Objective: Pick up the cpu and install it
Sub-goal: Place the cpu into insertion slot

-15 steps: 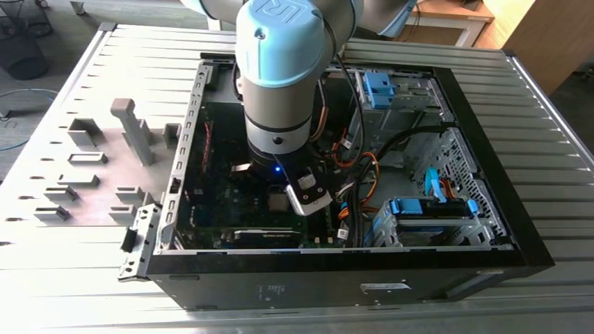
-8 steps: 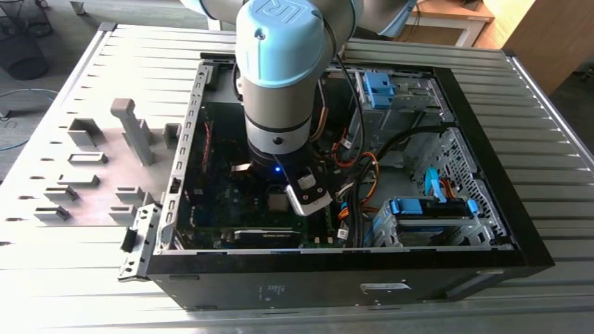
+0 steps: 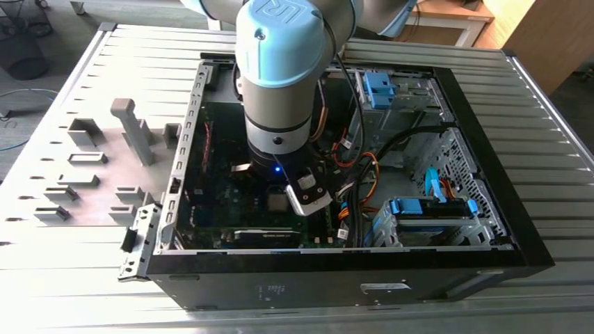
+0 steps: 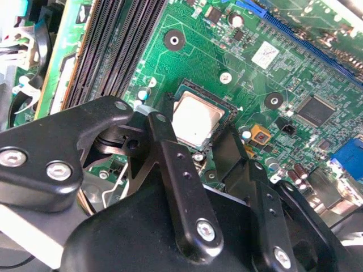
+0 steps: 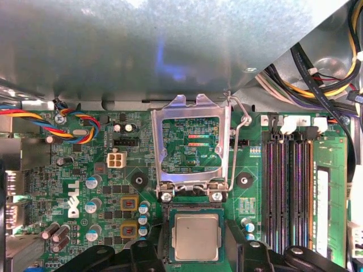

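The cpu (image 5: 195, 237) (image 4: 195, 118), a small square chip with a silvery top, lies flat in the motherboard socket (image 4: 224, 105). My gripper (image 5: 195, 241) (image 4: 193, 130) hangs right over it and is open. Its black fingers (image 5: 152, 252) stand on either side of the chip, with a gap between each finger and the chip's edge. The socket's metal load plate (image 5: 190, 141) is flipped up and open, with its wire lever (image 5: 235, 147) raised beside it. In the exterior view the arm (image 3: 278, 83) reaches down into the open computer case (image 3: 483, 261), and the cpu (image 3: 277, 202) shows pale beneath the wrist.
Black memory slots (image 5: 289, 192) run beside the socket. Bundled cables (image 5: 317, 73) and a coloured fan lead (image 5: 68, 122) lie near the case wall. Blue drive brackets (image 3: 422, 207) fill the case's side at the exterior view's right. Grey holder blocks (image 3: 93, 160) stand on the slatted table outside the case.
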Controlling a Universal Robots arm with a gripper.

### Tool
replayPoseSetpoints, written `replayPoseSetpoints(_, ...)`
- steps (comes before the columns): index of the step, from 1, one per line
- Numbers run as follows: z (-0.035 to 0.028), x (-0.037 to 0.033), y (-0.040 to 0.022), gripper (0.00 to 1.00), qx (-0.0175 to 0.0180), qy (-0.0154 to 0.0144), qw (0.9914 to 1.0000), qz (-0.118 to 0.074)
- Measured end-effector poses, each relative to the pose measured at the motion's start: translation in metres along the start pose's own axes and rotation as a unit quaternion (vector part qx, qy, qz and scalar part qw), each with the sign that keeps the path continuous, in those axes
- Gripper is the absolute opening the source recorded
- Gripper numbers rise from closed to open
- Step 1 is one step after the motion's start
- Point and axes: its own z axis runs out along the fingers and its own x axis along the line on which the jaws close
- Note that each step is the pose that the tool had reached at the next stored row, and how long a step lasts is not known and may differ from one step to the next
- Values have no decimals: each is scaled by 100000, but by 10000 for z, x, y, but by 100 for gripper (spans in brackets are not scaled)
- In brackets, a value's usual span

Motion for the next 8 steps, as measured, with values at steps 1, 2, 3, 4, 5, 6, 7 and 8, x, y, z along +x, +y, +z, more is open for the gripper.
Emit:
replayPoseSetpoints(1, -1, 0, 0, 53, 10, 7, 100000, 3)
replayPoseSetpoints(2, 0, 0, 0, 53, 10, 0, 100000, 3)
replayPoseSetpoints(3, 0, 0, 0, 48, 4, -3, 100000, 3)
replayPoseSetpoints(4, 1, 0, 0, 48, -5, -7, 100000, 3)
replayPoseSetpoints(5, 2, 0, 0, 48, -8, -9, 100000, 5)
replayPoseSetpoints(6, 2, 0, 0, 48, -6, -9, 100000, 3)
replayPoseSetpoints(7, 2, 0, 0, 48, -8, -8, 100000, 2)
replayPoseSetpoints(8, 2, 0, 0, 48, -7, -9, 100000, 2)
